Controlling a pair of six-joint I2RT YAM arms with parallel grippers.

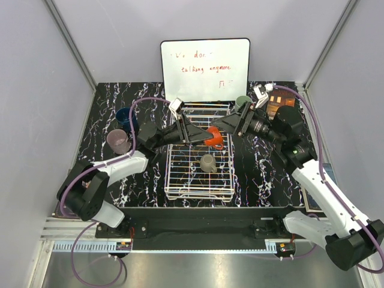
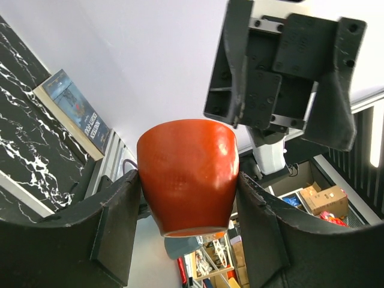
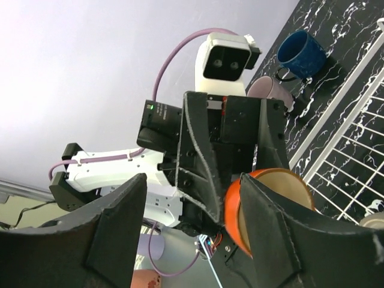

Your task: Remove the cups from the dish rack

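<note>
Nearest the arm bases, the white dish rack (image 1: pixel 198 195) sits in the middle of the dark marbled table (image 1: pixel 264 174). One taupe mug (image 1: pixel 208 162) is left on its wires. Just beyond that, over the far half of the rack, the left gripper (image 2: pixel 188 198) reaches in from the left and is clamped on the orange-red mug (image 1: pixel 214 137), one finger pressed to each side of the body. The mug looks to be tipped on its side and clear of the wires. Its base is turned to the near side, and its open mouth shows straight into the right wrist view. I read its long axis as running roughly from front to back, with the mouth facing the right gripper. The right gripper (image 3: pixel 192 198) hangs just to the right of the mug and a touch farther back. Its fingers are spread and hold nothing, and the mug sits off one finger, not between the pair. So the left arm has the cup and the right is merely close by. Whichever carries on, the move out of the rack looks sideways. To the left, the pink-lilac mug (image 1: pixel 118 142) and, farther back, the blue mug (image 1: pixel 125 117) stand on the table. The green mug (image 1: pixel 242 102) stands by the rack's far right corner, and the whiteboard (image 1: pixel 205 69) leans against the back wall.
</note>
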